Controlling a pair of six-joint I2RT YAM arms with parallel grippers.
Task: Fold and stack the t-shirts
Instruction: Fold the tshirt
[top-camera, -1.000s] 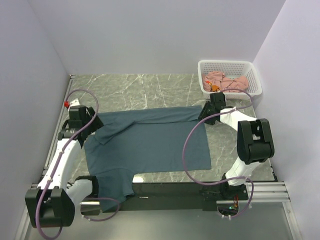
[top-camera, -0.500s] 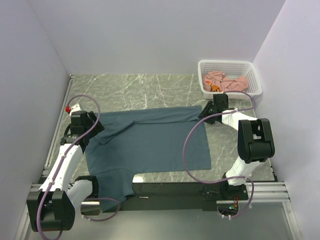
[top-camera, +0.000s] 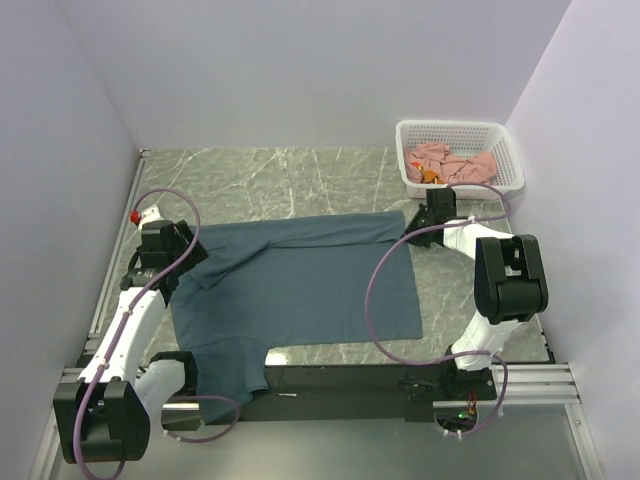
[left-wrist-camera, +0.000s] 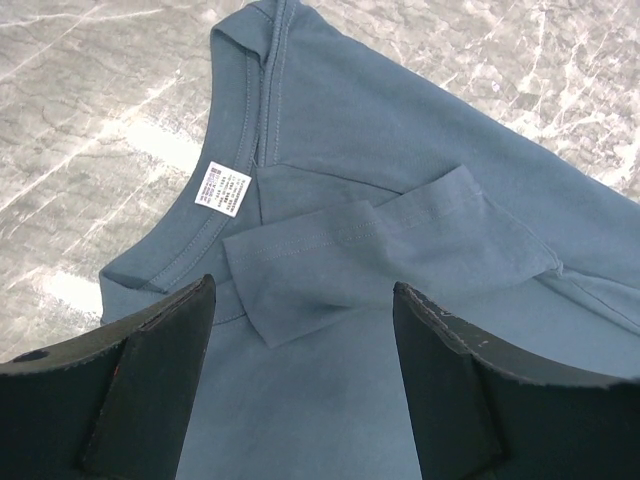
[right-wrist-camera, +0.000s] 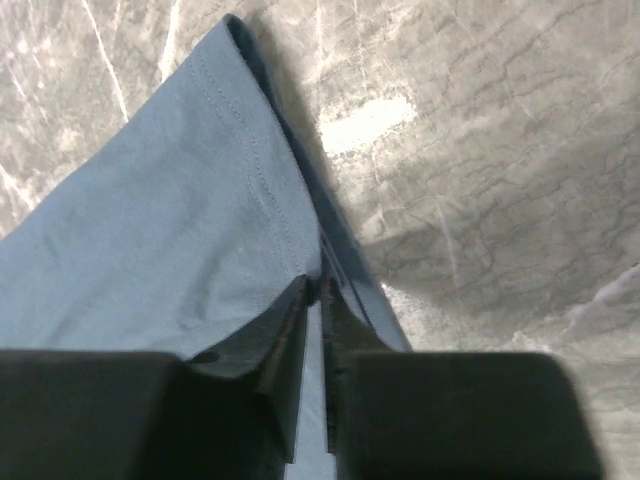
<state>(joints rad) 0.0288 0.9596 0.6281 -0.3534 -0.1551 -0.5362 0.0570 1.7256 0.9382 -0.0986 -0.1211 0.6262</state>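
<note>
Currently right claw (right-wrist-camera: 318, 290) pinches blue shirt (top-camera: 300, 285) at far hem corner — left claw (left-wrist-camera: 302, 290) spread above collar (left-wrist-camera: 185, 245), counter (top-camera: 270, 180) showing beyond.

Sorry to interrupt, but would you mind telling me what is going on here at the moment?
Two robot arms are folding a dark blue t-shirt spread across the marble table. The right gripper is pinched on the shirt's far right corner. The left gripper hangs open just above the collar and a folded-in sleeve, gripping nothing. The pink t-shirts lie crumpled in the white basket at the far right corner.
</note>
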